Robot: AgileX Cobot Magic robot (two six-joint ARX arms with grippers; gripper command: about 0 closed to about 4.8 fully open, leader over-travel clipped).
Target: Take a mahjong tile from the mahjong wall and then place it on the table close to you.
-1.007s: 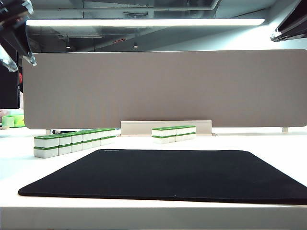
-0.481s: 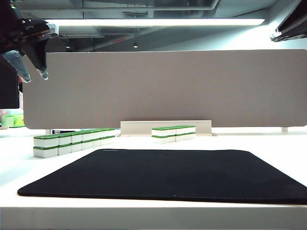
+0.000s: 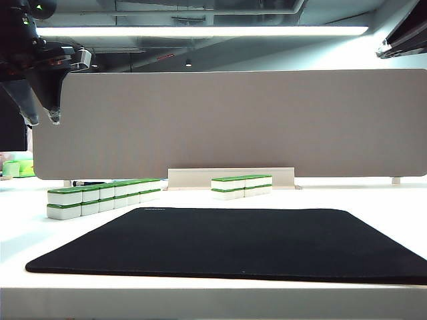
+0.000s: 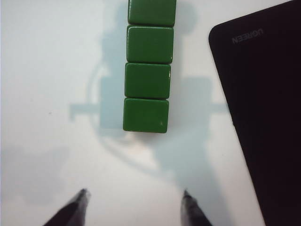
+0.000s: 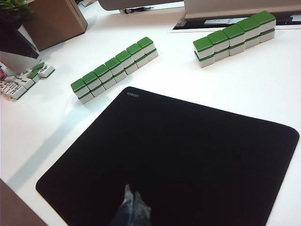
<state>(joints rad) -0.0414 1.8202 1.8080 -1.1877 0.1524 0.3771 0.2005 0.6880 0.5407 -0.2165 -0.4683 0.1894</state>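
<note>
Bright overhead striplight (image 3: 200, 31), soft shadows, sharp.

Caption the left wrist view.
Open left gripper above the white table, near the mahjong wall's end tile, beside a black mat.

- The black rectangular fabric mat (image 3: 233, 243) lies on the wide white desk top (image 3: 373, 197).
- The longer two-high row of green-topped white tiles (image 3: 100, 197) stands left of the mat.
- The shorter two-high row of green-topped white tiles (image 3: 242, 186) stands behind the mat.
- The left gripper (image 3: 41, 120) hangs open, high above the desk left of the mat.
- The right gripper (image 5: 134, 205), fingers together, is over the mat.

**Left gripper spread, right gripper closed**

The left gripper (image 3: 40, 121) hangs high at the exterior view's left, pointing down, its 2 fingertips (image 4: 79, 201) apart and empty. The right gripper (image 5: 133, 200) has its 2 tips pressed together, holding nothing.
</note>
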